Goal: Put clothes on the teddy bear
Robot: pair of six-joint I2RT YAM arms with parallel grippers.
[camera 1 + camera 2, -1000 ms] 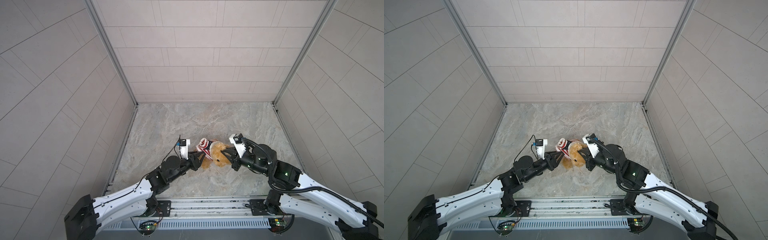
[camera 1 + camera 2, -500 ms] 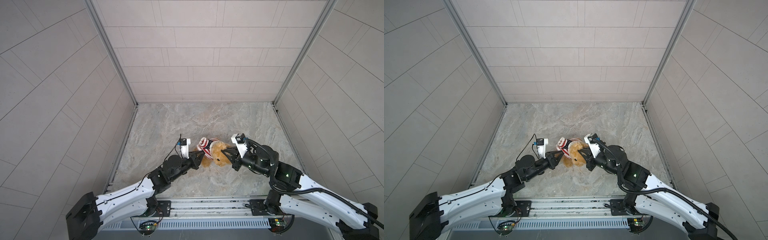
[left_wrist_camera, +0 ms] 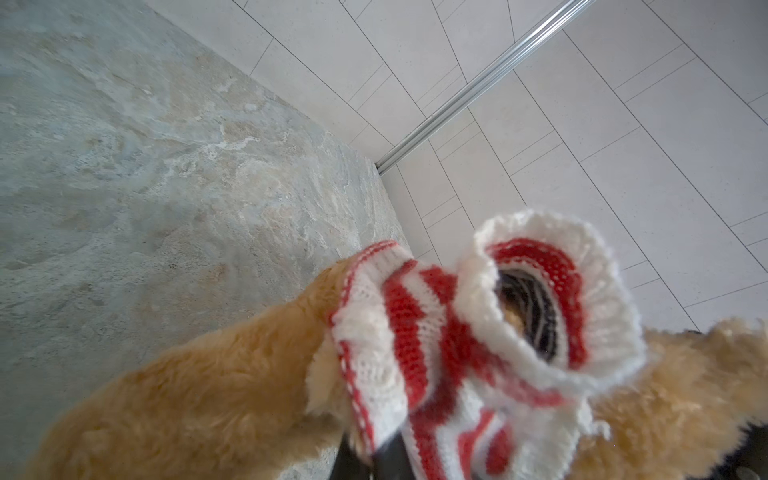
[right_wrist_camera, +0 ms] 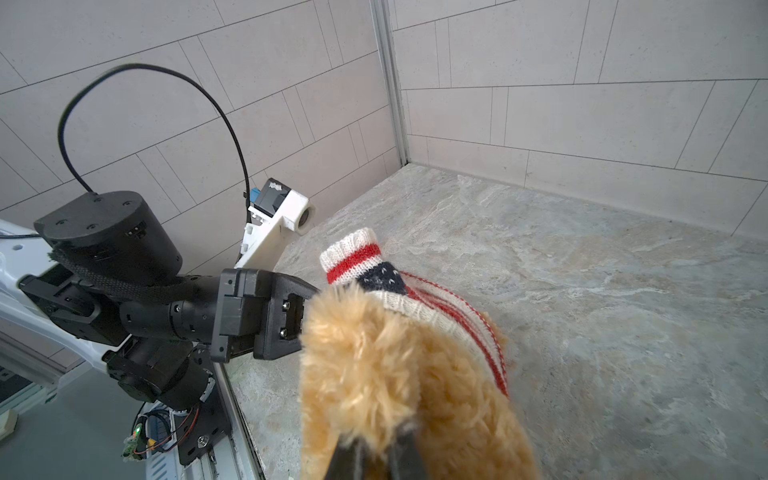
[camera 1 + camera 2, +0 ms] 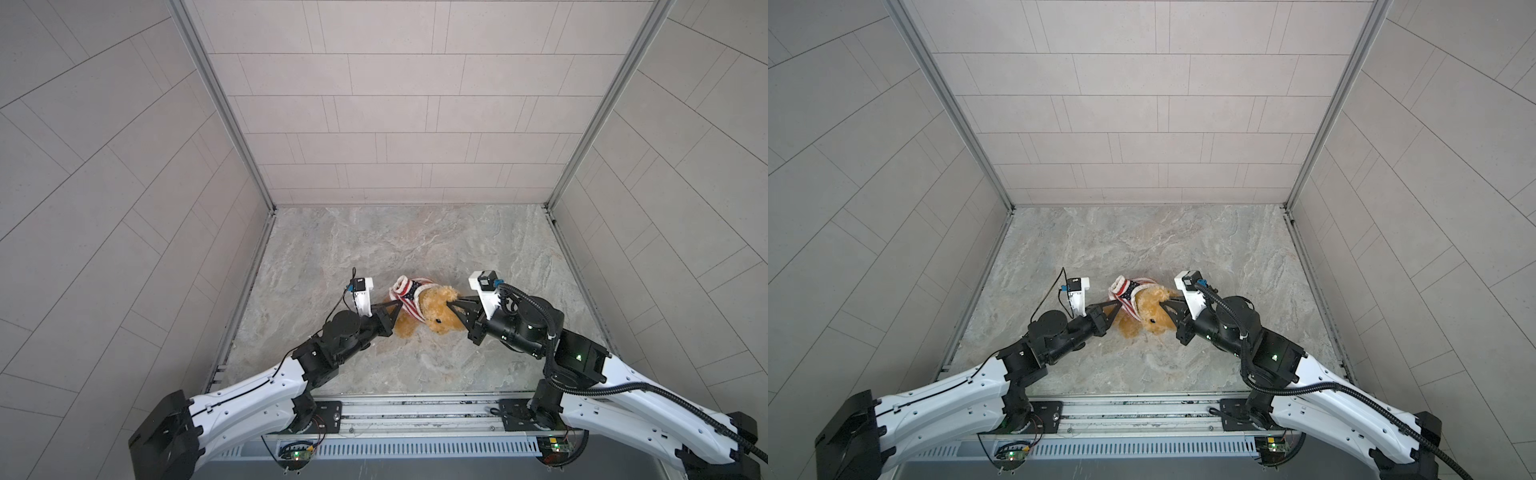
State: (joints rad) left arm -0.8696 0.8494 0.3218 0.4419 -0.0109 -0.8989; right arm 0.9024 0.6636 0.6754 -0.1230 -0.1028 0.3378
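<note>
The teddy bear lies on the stone floor between my two arms, its head toward the right arm. A red-and-white striped sweater with a navy patch is bunched over its back. My left gripper is shut on the sweater's edge; in the left wrist view the gripper pinches knit beside golden fur of the bear, and a white ribbed opening gapes. My right gripper is shut on fur at the bear's head.
Tiled walls enclose the floor on three sides, with metal corner posts. A rail runs along the front edge under both arm bases. The left arm's wrist sits close to the bear in the right wrist view.
My left gripper has stayed shut on the sweater's edge beside the bear. The right gripper has stayed shut on the bear's head and hardly moved.
</note>
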